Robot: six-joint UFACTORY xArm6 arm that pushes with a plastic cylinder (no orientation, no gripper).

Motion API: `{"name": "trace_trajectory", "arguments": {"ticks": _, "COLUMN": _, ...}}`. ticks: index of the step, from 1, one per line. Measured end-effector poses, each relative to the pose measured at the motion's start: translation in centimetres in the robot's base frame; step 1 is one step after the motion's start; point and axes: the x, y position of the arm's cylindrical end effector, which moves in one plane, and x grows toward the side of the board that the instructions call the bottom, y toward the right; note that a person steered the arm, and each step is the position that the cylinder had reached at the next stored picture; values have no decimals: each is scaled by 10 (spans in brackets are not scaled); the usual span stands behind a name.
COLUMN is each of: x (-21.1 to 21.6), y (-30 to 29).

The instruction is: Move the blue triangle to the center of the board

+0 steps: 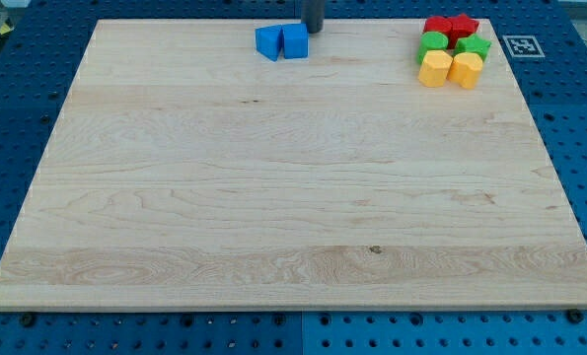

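Two blue blocks sit side by side, touching, near the view's top edge of the wooden board. The left one looks like the blue triangle, with slanted sides. The right one looks like a blue cube. My tip is just to the upper right of the blue cube, close to its corner. I cannot tell whether it touches. The rod rises out of the view's top.
A tight cluster sits at the view's top right corner: a red block and a red star, a green block and a green star, and two yellow blocks. A printed marker tag lies beyond the board.
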Motion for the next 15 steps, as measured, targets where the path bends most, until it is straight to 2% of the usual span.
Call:
{"name": "trace_trajectory", "arguments": {"ticks": 1, "x": -4, "y": -34}}
{"name": "trace_trajectory", "arguments": {"ticks": 2, "x": 13, "y": -51}}
{"name": "trace_trajectory", "arguments": {"ticks": 5, "x": 72, "y": -62}}
{"name": "trace_trajectory", "arguments": {"ticks": 7, "x": 77, "y": -34}}
{"name": "trace_trajectory", "arguments": {"ticks": 8, "x": 103, "y": -27}}
{"name": "trace_trajectory", "arguments": {"ticks": 9, "x": 112, "y": -10}}
{"name": "trace_trajectory", "arguments": {"ticks": 10, "x": 112, "y": 18}}
{"name": "trace_trajectory", "arguments": {"ticks": 12, "x": 118, "y": 24}}
{"name": "trace_trajectory", "arguments": {"ticks": 15, "x": 183, "y": 22}}
